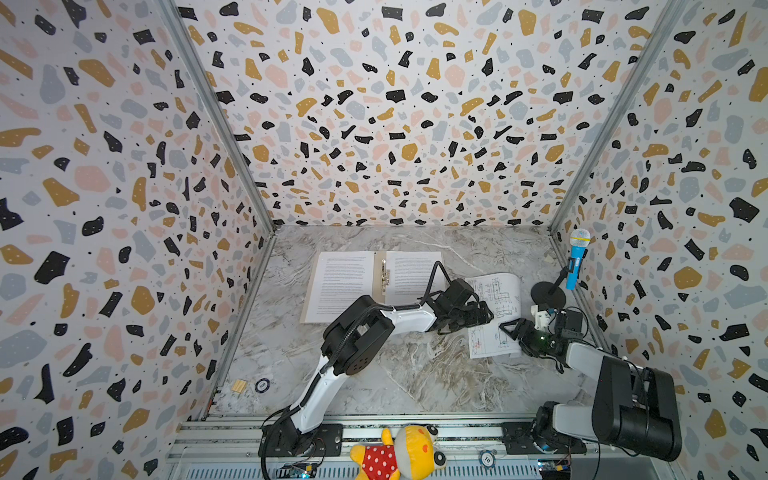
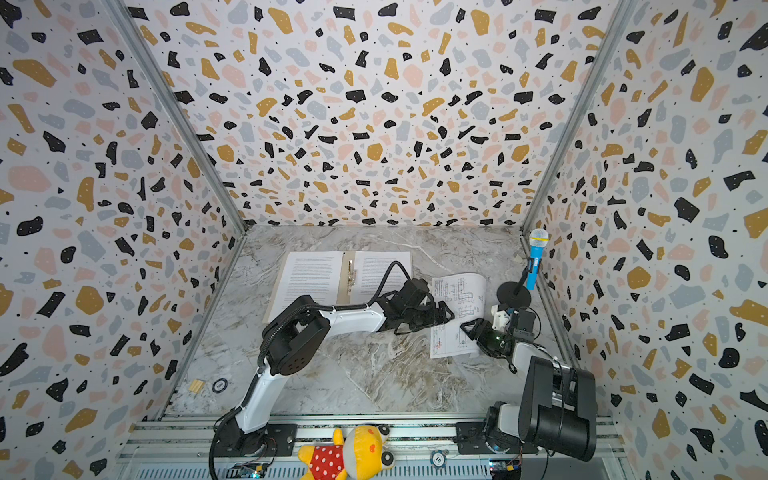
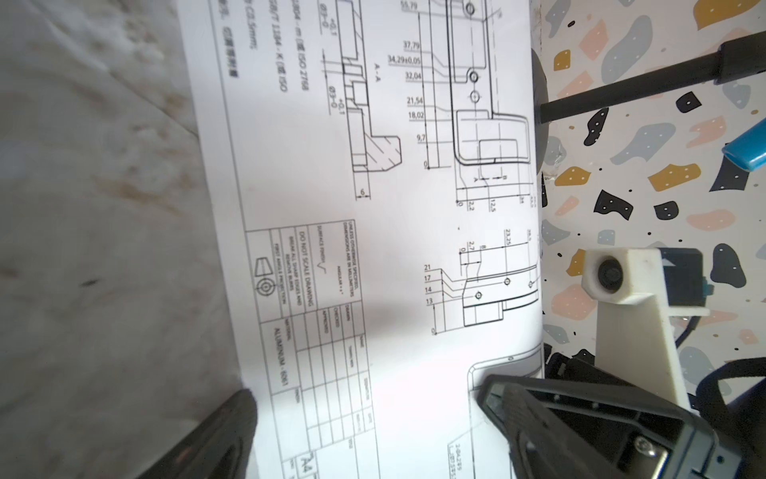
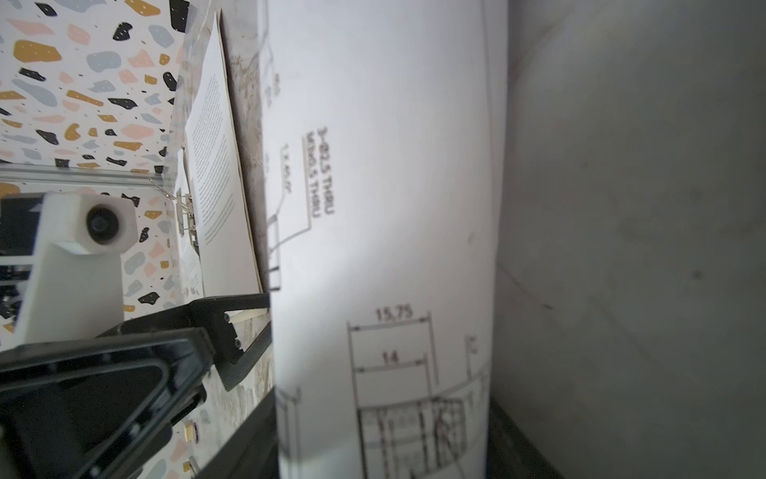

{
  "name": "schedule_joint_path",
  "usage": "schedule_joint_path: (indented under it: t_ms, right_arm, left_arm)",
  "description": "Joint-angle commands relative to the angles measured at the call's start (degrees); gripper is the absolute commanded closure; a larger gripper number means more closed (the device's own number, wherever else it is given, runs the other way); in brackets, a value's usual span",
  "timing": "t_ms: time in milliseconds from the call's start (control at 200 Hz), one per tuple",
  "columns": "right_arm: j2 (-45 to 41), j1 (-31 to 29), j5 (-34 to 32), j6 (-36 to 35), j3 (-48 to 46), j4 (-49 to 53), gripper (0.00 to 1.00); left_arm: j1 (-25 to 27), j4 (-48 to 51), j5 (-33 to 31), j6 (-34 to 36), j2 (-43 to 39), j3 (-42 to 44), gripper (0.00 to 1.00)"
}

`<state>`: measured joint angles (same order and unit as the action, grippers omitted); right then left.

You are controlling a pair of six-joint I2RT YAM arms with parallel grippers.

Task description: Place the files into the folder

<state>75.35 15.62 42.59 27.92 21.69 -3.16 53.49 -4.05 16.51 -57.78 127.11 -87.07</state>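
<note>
The tan folder [image 1: 379, 276] [image 2: 345, 276] lies open at the back of the marble table, a metal clip on its spine. A white sheet of printed text lies on each half [image 1: 343, 282] [image 1: 411, 274]. The third file, a sheet of line drawings [image 1: 496, 299] [image 2: 461, 291] [image 3: 373, 249] [image 4: 393, 207], lies to the right of the folder, and its right side bows upward. My left gripper [image 1: 487, 316] [image 2: 448, 313] [image 3: 373, 435] stands open over that sheet's left part. My right gripper [image 1: 508, 327] [image 2: 467, 328] [image 4: 381, 439] is at the sheet's right edge, jaws apart, with the bowed paper between them.
A blue toy microphone [image 1: 577, 262] on a black stand [image 1: 547, 295] is close behind the right gripper, by the right wall. A plush toy [image 1: 399, 453] lies on the front rail. A small wooden block [image 1: 239, 385] and a round chip [image 1: 262, 385] sit at the front left.
</note>
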Motion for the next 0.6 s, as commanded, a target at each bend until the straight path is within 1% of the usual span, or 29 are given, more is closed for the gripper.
schedule_joint_path:
  t_ms: [0, 175, 310, 435, 591]
  right_arm:
    - [0.9, 0.5, -0.3, 0.4, -1.3, 4.2, 0.36]
    - [0.2, 0.7, 0.4, 0.5, -1.1, 4.6, 0.39]
    - [-0.7, 1.0, 0.9, 2.0, -1.5, 4.3, 0.45]
    - [-1.3, 1.1, 2.1, 4.4, -2.2, 2.8, 0.48]
    - [-2.1, 1.0, 3.1, 6.9, -2.7, 1.8, 0.48]
  left_arm:
    - [-0.6, 0.9, 0.1, 1.0, 0.5, -1.4, 0.06]
    - [-0.7, 1.7, -0.3, 1.5, -0.5, -1.3, 0.06]
    - [-0.6, 1.6, -0.1, 1.1, -2.4, -0.3, 0.06]
    - [-0.4, 0.3, -0.4, -0.4, -6.0, 3.1, 0.06]
    - [0.9, -3.0, 0.1, -4.0, -10.5, 9.0, 0.05]
